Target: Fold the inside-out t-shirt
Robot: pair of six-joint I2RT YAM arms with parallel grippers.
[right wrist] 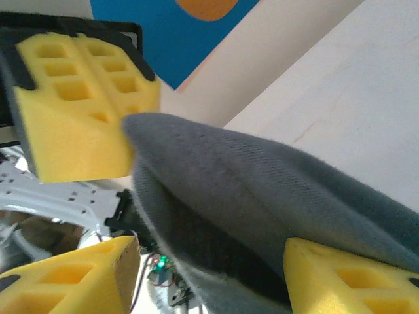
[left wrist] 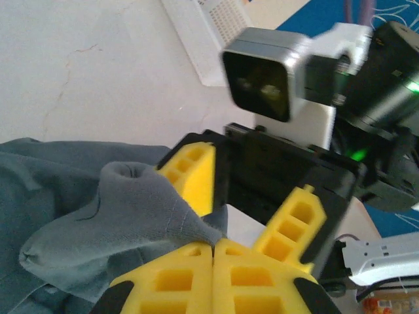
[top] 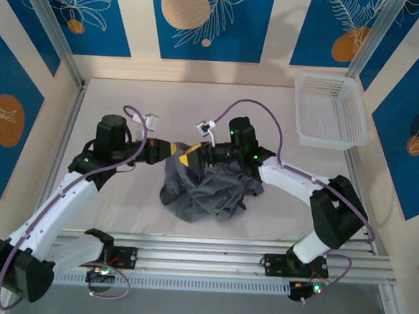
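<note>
Your left jaws are clamped on a ridge of the inside-out t-shirt (top: 207, 193), bunched mid-way along the surface (top: 134, 213). The right jaws stand parted with cloth draped between them. Lift now and it could snag there.

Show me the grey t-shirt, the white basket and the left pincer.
grey t-shirt (top: 207, 196), top view, bunched middle.
white basket (top: 331, 140), top view, near wall.
left pincer (left wrist: 213, 248), left wrist view, between shut fingertips.

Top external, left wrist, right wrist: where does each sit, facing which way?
Top external: above, behind the bases, looking down on both arms, t-shirt, basket.
Left wrist: on left arm, facing the open right tool; own left tool pinches t-shirt.
Right wrist: on right arm, facing left tool; own fingers flank t-shirt.
Shared: both wrist views show the pinched t-shirt.
</note>
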